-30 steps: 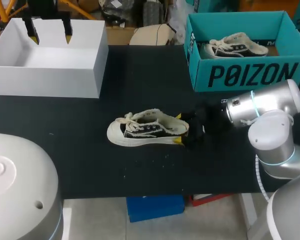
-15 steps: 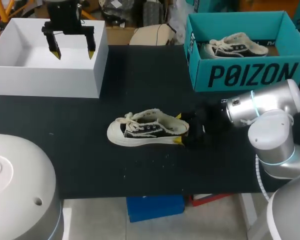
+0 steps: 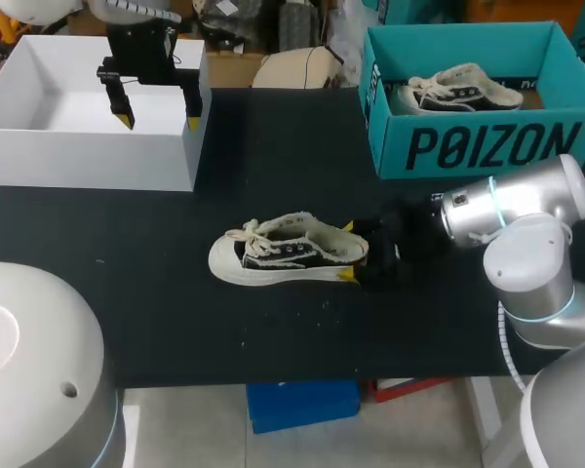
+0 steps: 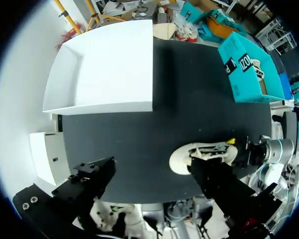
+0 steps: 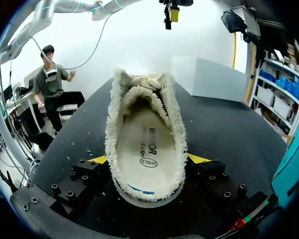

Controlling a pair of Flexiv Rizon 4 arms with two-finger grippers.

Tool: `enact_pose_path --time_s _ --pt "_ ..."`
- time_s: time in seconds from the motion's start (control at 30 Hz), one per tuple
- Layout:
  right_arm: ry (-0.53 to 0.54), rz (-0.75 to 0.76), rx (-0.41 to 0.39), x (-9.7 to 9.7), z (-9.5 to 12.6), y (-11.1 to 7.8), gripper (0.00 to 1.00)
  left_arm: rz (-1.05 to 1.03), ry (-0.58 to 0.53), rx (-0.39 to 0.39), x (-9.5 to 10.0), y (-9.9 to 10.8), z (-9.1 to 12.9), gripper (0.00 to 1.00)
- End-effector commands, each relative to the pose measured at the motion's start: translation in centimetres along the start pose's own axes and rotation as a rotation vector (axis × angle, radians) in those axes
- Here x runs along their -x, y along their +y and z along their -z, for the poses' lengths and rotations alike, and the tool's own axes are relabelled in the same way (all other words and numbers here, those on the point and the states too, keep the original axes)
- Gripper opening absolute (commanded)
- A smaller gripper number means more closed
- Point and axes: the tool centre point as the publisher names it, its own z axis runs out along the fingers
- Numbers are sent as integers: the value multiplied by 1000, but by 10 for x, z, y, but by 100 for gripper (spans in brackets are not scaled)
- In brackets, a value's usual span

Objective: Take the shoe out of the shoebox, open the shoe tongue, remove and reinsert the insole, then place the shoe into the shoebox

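Note:
A black low sneaker with a cream fleece lining (image 3: 288,249) lies on its sole at the middle of the black table, toe pointing left. My right gripper (image 3: 348,252) holds its heel, one yellow tip on each side. From the right wrist the shoe (image 5: 145,149) fills the gap between the fingers (image 5: 97,159), its insole in plain sight. The teal shoebox (image 3: 468,146) stands at the back right with a second sneaker (image 3: 458,88) inside. My left gripper (image 3: 158,122) hangs open above the right end of a white box (image 3: 88,146), far from the shoe (image 4: 202,154).
The white open box (image 4: 104,69) takes up the back left corner of the table. Bare black tabletop (image 3: 273,146) lies between the two boxes and in front of the shoe. A little white lint is scattered near the front edge.
My left gripper has travelled right and a little toward the front, from the white box's left part to its right wall. The right arm and the shoe have stayed put.

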Motion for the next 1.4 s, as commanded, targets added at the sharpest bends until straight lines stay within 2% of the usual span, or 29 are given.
enact_pose_path --time_s 0.03,0.5,0.6,0.67,0.73,0.9,1.2,1.4 --pt "-2 -1 -1 1 -3 -1 0 0 1 -2 0 0 -1 100" --pt "-2 -1 -1 1 -3 -1 0 0 1 -2 0 0 -1 100" --pt "-2 -1 -1 1 -3 -1 0 12 -45 -5 -13 -4 -4 100" --pt "-2 -1 -1 1 -3 -1 0 9 -24 2 -23 -3 -6 100" --pt "-2 -1 -1 1 -3 -1 0 9 -51 1 -37 0 -9 100" --pt "-2 -1 -1 1 -3 -1 0 8 -56 22 -65 14 -24 100" --pt "-2 -1 -1 1 -3 -1 0 62 -135 51 -104 44 -45 100" --pt "-2 -1 -1 1 -3 -1 0 85 -178 7 -119 60 -47 100"
